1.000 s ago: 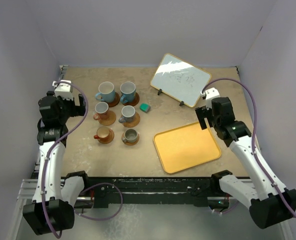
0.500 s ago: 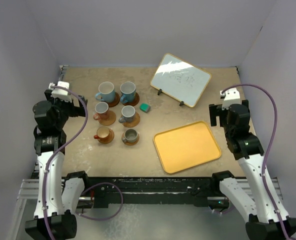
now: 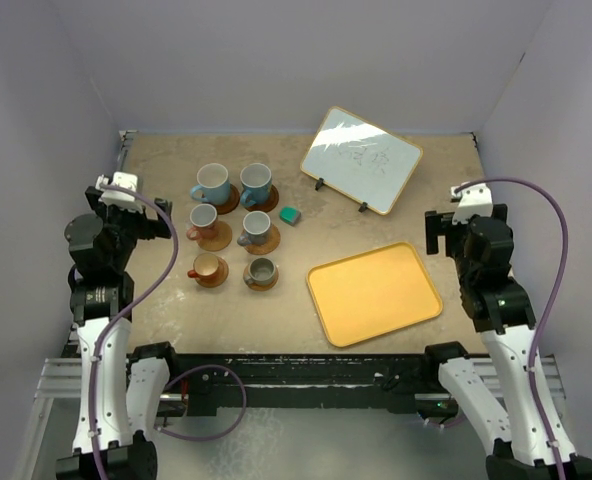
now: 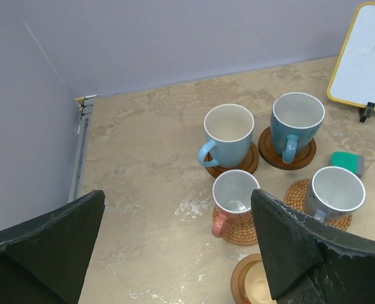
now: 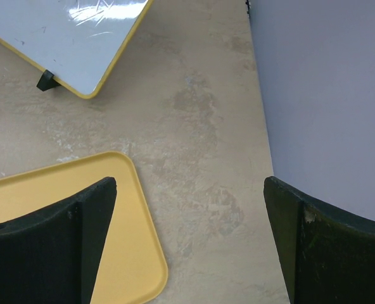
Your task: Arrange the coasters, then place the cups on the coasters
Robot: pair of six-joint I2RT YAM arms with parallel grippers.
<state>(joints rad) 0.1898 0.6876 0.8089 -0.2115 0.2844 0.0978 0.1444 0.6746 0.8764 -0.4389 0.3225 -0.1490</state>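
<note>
Several cups stand in two columns at the table's left, each on a coaster. At the back are a light blue cup point(image 3: 212, 183) point(image 4: 228, 132) and a blue cup point(image 3: 255, 183) point(image 4: 296, 120) on dark brown coasters point(image 4: 243, 167). A pinkish cup point(image 3: 203, 217) point(image 4: 234, 197) and a grey cup point(image 3: 256, 226) point(image 4: 336, 192) sit on woven coasters point(image 4: 239, 233). Nearest are an orange cup point(image 3: 208, 266) and a small grey cup point(image 3: 262, 270). My left gripper point(image 3: 144, 222) point(image 4: 175, 253) hangs open and empty, left of the cups. My right gripper point(image 3: 458, 226) point(image 5: 187, 240) is open and empty above bare table, right of the tray.
A yellow tray point(image 3: 374, 292) point(image 5: 121, 253) lies right of centre. A white board point(image 3: 361, 158) point(image 5: 67, 31) on black feet stands at the back. A small teal block point(image 3: 291, 215) point(image 4: 346, 162) lies beside the cups. Walls close in on the left, right and back.
Both arms have risen. The right gripper moved right and up, away from the white board. The left gripper moved slightly up. The cups have not moved.
</note>
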